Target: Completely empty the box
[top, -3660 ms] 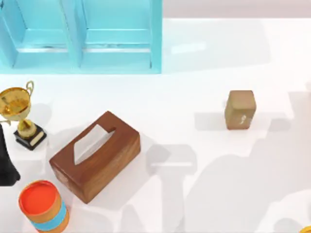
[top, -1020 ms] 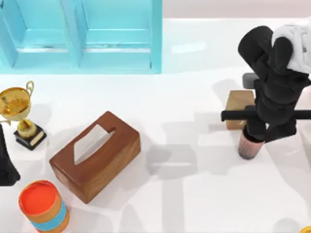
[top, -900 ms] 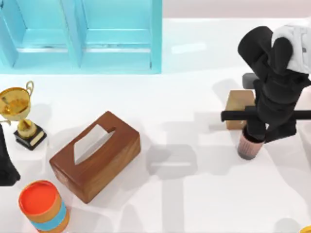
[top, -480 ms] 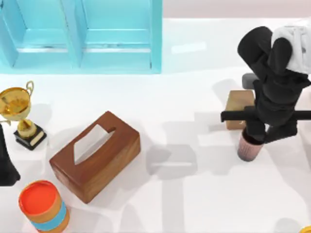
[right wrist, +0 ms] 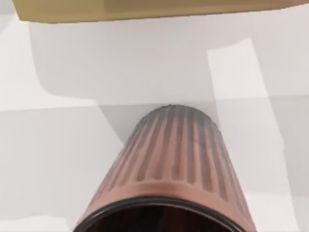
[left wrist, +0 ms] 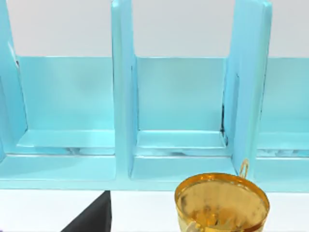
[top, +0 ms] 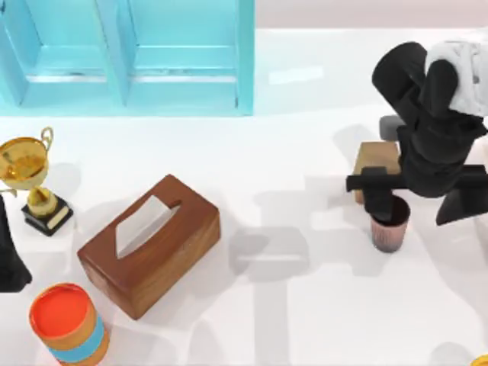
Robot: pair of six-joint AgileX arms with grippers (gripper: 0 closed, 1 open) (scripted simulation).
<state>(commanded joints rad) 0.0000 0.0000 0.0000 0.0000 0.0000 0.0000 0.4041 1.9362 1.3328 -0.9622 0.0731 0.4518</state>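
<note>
Now that the right gripper (top: 418, 204) has spread its jaws wide, the ribbed cup (top: 389, 231) is no longer clamped. Half a second earlier the two fingers were pinched together on its rim; at this moment they stand well apart, one at the cup's far edge and the other out toward the table's right side. The cup rests upright on the white table (top: 305, 320), open mouth up, just in front of the tan block (top: 374, 158) and not touching it. Its position is nearly the same as a second ago, but its mouth has shifted left with the opening finger.

From the right wrist view the cup (right wrist: 174, 159) sits directly under the camera, and its fluted wall runs away toward the tan block (right wrist: 145, 9) beyond. No finger is in view there.

This reads as a completed drop-off: one item delivered and no longer clamped. Which container the task means is not plain, and neither the wooden tissue box (top: 149, 244) at the left nor the tan block shows anything inside it. How much remains to unload therefore cannot be judged. The right arm will probably need to lift straight up so that it does not clip the rim.

The left arm (top: 9, 255) is parked at the table's left edge beside the gold trophy (top: 27, 164).
</note>
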